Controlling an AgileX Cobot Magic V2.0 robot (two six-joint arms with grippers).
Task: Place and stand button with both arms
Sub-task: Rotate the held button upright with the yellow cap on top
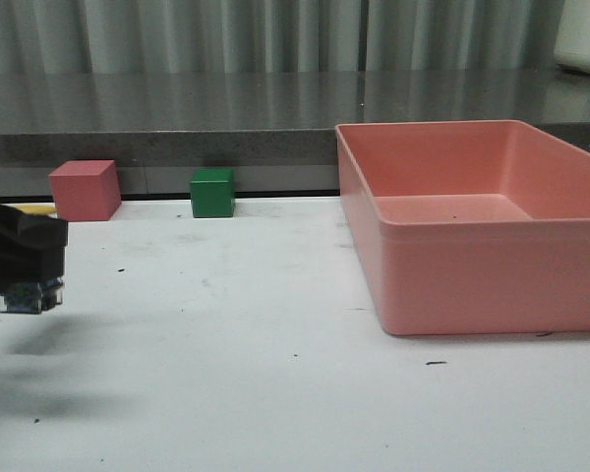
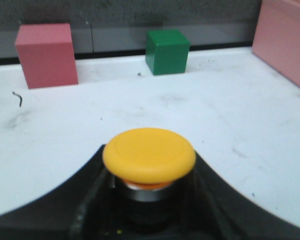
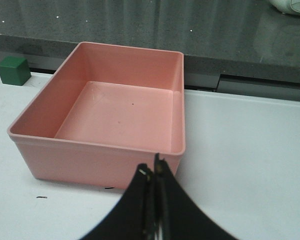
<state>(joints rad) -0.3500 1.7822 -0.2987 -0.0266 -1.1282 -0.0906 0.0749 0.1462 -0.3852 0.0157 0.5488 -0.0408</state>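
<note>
Left tool (image 2: 149, 210) grasps the button (image 2: 149, 155) by its neck, cap upward, clear of the bench (image 1: 275, 324) for transfer. Right tool (image 3: 154, 172) is clenched, holding nothing.

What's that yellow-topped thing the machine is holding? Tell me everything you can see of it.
It is the button: a smooth, round, yellow mushroom cap over a silver ring and a dark neck. The left end effector grips it between its black fingers, cap pointing up. In the front view its clear-and-blue base hangs just above the white table, at the left edge.
</note>
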